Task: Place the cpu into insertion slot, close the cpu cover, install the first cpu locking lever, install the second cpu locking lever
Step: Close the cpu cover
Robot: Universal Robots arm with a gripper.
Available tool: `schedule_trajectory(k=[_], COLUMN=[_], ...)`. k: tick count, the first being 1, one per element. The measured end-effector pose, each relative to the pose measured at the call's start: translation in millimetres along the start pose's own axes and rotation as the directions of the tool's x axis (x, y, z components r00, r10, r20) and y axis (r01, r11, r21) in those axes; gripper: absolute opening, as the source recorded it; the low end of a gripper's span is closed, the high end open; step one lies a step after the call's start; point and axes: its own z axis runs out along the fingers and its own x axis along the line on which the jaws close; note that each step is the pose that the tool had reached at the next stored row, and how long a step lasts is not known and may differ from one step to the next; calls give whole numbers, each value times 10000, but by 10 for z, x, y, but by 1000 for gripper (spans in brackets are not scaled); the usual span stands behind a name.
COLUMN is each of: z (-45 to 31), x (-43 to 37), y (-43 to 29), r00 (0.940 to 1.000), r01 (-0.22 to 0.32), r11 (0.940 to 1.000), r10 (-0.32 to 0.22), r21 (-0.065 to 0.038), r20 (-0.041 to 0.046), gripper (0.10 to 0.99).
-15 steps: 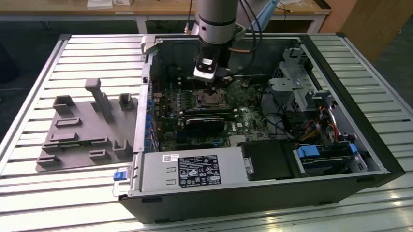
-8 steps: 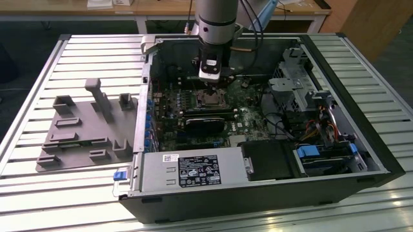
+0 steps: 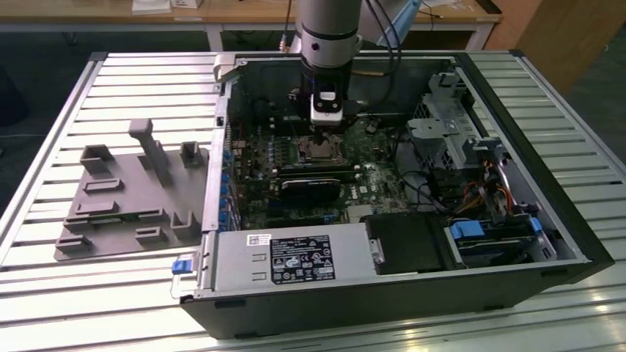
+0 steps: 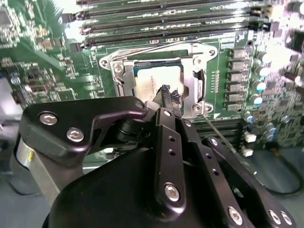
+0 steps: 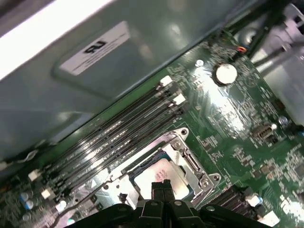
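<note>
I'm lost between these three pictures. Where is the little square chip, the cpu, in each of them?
Exterior view: the cpu is the small square mid-board inside the open computer case, directly under the arm.
Second wrist view: the cpu lies within a silvery frame, partly behind the fingers.
First wrist view: the cpu sits in that frame, just beyond the fingers.
Shared landmark: the gripper, poised over the cpu.

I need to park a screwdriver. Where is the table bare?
Bare table slats lie in front of the grey tray, at the exterior view's left; a narrower strip runs along the case on that view's right. Inside the case it is crowded, with the claw at the socket.
</note>
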Motion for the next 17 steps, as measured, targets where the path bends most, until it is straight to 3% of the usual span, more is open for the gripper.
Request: schedule_trajectory(k=[4, 8, 12, 17], z=[3, 6, 10, 16], x=[0, 0, 0, 0], y=[0, 0, 0, 0], r00=[9974, 9893, 9763, 9534], r01=[725, 1457, 2162, 3017], r11=[9974, 9893, 9763, 9534], r10=[-725, -1457, -2162, -3017], r21=[0, -2, -5, -10], r20=[-15, -31, -46, -62], gripper=[106, 106, 106, 106])
